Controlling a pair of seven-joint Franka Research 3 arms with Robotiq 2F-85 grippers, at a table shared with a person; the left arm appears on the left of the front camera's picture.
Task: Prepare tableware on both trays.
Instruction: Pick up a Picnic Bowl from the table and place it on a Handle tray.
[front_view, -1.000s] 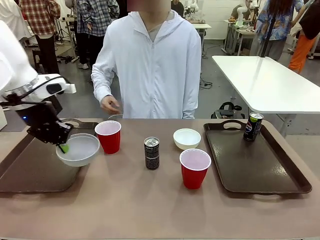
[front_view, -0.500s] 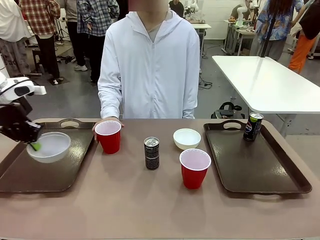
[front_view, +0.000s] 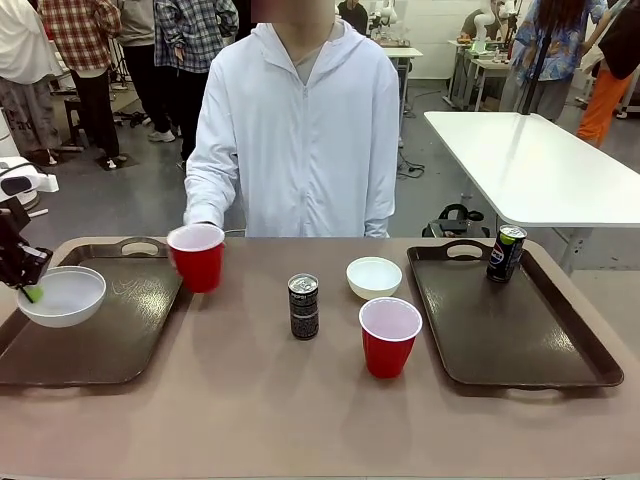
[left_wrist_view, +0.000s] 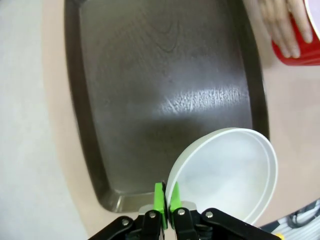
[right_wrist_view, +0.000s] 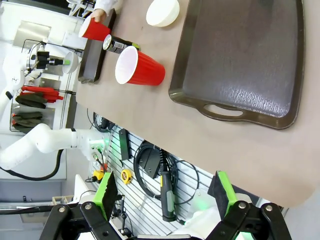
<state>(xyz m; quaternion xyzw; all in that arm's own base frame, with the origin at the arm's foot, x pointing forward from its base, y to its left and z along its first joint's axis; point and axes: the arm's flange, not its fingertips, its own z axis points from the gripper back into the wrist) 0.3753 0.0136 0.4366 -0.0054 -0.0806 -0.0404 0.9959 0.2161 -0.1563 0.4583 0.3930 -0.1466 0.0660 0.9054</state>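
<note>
My left gripper (front_view: 27, 288) is shut on the rim of a white bowl (front_view: 62, 296), holding it over the left part of the left tray (front_view: 120, 330). In the left wrist view the green pads (left_wrist_view: 160, 196) pinch the bowl's rim (left_wrist_view: 225, 175) above the tray (left_wrist_view: 165, 90). A person's hand holds a red cup (front_view: 197, 256) at that tray's right rim. On the table stand a dark can (front_view: 303, 306), a second white bowl (front_view: 373, 277) and a second red cup (front_view: 389, 337). The right tray (front_view: 510, 330) carries one can (front_view: 506, 252). My right gripper (right_wrist_view: 164, 189) is open, well off the table's near edge.
The person in a white hooded jacket (front_view: 305, 130) stands at the far side of the table. The table's brown top (front_view: 300, 410) is bare along the near edge. Another white table (front_view: 530, 160) stands behind on the right.
My left gripper has carried the bowl leftward over the left tray. The person's hand has taken the far red cup and moved it left toward that tray.
</note>
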